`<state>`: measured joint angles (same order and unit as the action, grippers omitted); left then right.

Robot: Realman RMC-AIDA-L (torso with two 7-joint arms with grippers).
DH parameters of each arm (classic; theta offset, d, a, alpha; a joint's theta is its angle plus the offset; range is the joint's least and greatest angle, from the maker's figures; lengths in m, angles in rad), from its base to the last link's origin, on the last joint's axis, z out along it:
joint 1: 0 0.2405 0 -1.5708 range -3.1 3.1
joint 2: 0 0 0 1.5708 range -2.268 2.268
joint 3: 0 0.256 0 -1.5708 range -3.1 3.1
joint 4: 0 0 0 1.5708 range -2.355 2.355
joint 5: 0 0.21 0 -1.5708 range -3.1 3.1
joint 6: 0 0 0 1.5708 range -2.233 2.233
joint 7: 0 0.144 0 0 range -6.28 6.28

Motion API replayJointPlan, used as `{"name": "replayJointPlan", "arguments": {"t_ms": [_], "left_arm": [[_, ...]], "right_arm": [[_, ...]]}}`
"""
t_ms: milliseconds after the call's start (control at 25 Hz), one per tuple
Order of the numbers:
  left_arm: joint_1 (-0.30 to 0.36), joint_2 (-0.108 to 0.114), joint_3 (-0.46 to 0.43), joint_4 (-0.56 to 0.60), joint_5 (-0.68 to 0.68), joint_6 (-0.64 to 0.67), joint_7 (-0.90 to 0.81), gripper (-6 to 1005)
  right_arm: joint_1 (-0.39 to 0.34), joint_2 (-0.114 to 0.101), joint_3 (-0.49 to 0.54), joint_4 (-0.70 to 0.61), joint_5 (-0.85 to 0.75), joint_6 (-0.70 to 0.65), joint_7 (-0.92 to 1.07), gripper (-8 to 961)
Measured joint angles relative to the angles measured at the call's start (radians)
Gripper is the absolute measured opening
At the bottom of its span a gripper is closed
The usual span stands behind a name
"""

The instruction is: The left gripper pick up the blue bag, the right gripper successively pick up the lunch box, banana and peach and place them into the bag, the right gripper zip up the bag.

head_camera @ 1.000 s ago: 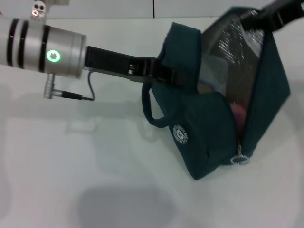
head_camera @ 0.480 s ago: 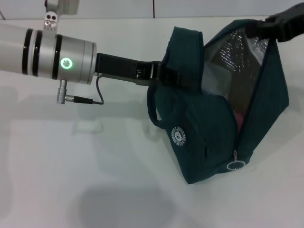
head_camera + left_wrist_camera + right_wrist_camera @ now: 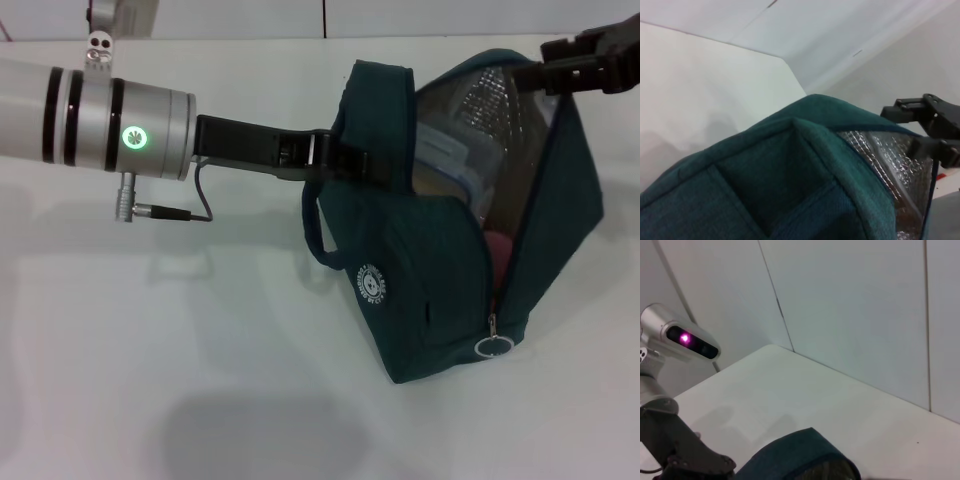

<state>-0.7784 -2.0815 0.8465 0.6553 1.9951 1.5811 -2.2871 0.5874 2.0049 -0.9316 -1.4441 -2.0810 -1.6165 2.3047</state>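
The blue bag (image 3: 440, 270) stands upright on the white table (image 3: 200, 330) with its foil-lined mouth open. My left gripper (image 3: 343, 160) is shut on the bag's near rim by a loop handle. Inside, the clear lunch box (image 3: 447, 155) shows, with the pink peach (image 3: 501, 248) lower down. A dull yellow patch (image 3: 430, 185) under the box may be the banana. The ring zipper pull (image 3: 493, 346) hangs at the mouth's low end. My right gripper (image 3: 560, 62) is open, astride the bag's top far rim. It also shows in the left wrist view (image 3: 905, 130), beyond the bag (image 3: 790, 175).
The left arm's silver cylinder with its green light (image 3: 134, 137) and a cable reach across the table's left. A wall stands behind the table. The right wrist view shows the bag's top (image 3: 800, 455) and the left arm (image 3: 680, 450).
My right gripper has opened at the bag's top far rim. The bag has settled slightly, and the lunch box now shows more clearly.
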Motion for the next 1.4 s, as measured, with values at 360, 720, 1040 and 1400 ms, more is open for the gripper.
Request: {"name": "replayJointPlan", "arguments": {"t_ms": [360,720,1040,1400], "left_arm": [[0.009,-0.001,0.0,0.0,-0.001,-0.02,0.0,37],[0.016,-0.002,-0.001,0.0,-0.003,-0.031,0.0,37],[0.033,-0.003,-0.003,-0.002,-0.015,-0.031,0.0,37],[0.046,-0.003,-0.003,-0.002,-0.03,-0.03,0.0,37]], "right_arm": [[-0.11,0.005,0.051,0.003,0.333,-0.018,-0.233,645],[-0.208,0.002,0.071,0.092,0.462,-0.222,-0.552,781],[-0.274,-0.005,0.075,0.358,0.291,-0.443,-0.923,774],[-0.298,-0.01,0.073,0.621,0.164,-0.281,-1.12,760]]}}
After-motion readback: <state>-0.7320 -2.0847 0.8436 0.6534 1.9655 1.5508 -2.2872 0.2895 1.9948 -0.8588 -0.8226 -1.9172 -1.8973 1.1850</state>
